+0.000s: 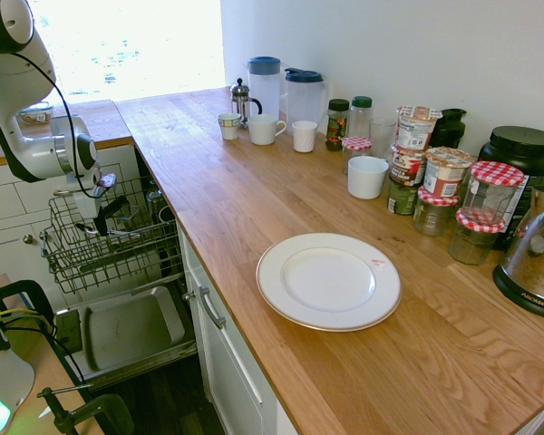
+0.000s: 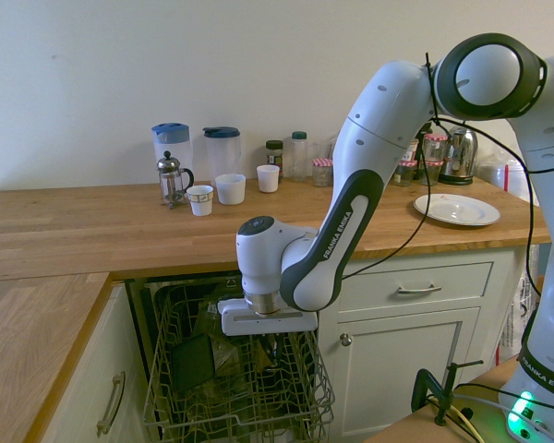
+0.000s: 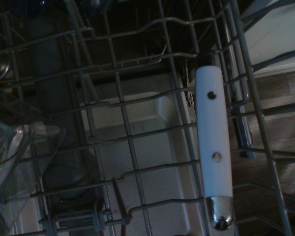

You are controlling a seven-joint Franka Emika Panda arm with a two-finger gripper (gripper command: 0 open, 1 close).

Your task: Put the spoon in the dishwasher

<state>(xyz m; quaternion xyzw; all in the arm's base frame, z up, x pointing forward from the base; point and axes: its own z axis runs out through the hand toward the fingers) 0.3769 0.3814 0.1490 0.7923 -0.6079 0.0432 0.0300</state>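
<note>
On the long wooden countertop (image 1: 254, 199) a white round plate (image 1: 328, 281) is lying bare, well apart from the two plastic jugs with blue lids (image 1: 286, 91), the small glass coffee press (image 1: 243, 100), the white cups (image 1: 281, 132) and the group of jars with red checked lids (image 1: 453, 195) along the wall. Below the counter edge the dishwasher (image 1: 118, 263) is standing open: its grey wire basket rack (image 2: 235, 388) is pulled out over the grey metal drop-down door (image 1: 127, 331). The white robot arm (image 2: 369, 185) is bending down from the counter side, and its gripper (image 1: 104, 217) is hanging just above the rack, pointing down into it. Whether its fingers are apart or together, I cannot tell. In the wrist view a white-handled utensil with two rivets and a shiny metal end (image 3: 214, 152) is showing among the rack wires; whether this is the spoon, I cannot tell.
</note>
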